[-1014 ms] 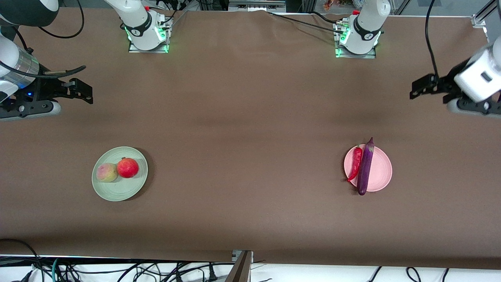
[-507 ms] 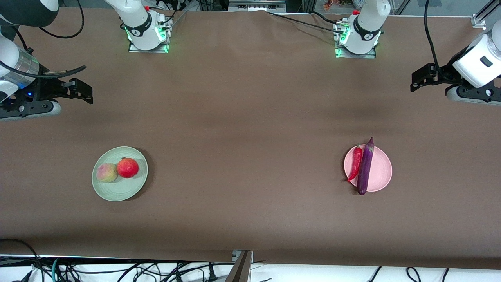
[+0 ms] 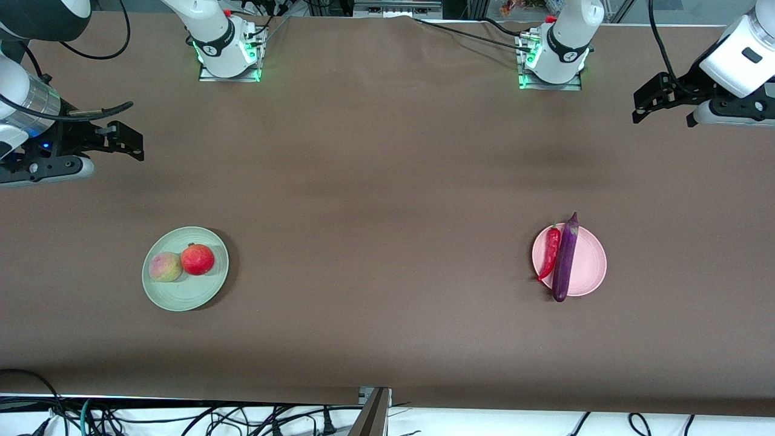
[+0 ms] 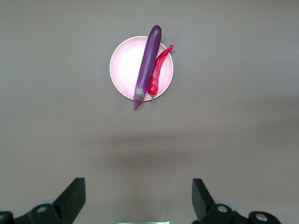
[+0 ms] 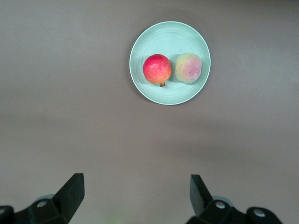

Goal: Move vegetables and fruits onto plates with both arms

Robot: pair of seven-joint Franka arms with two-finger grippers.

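Note:
A purple eggplant (image 3: 565,258) (image 4: 146,64) and a red chili pepper (image 3: 550,251) (image 4: 158,73) lie side by side on the pale pink plate (image 3: 587,263) (image 4: 122,67) toward the left arm's end of the table. A yellowish-pink peach (image 3: 164,266) (image 5: 188,67) and a red pomegranate-like fruit (image 3: 197,259) (image 5: 157,69) sit on the pale green plate (image 3: 187,290) (image 5: 175,95) toward the right arm's end. My left gripper (image 3: 649,100) (image 4: 138,198) hangs open and empty, high over bare table. My right gripper (image 3: 124,140) (image 5: 135,196) is also open and empty over bare table.
The brown table cover (image 3: 387,200) spans the view. The two arm bases (image 3: 227,51) (image 3: 554,57) stand along the table edge farthest from the front camera. Cables (image 3: 181,418) lie below the nearest edge.
The left arm has lifted and drawn back toward its base side of the table, gripper still open. The right arm has not moved. The produce stays on the plates.

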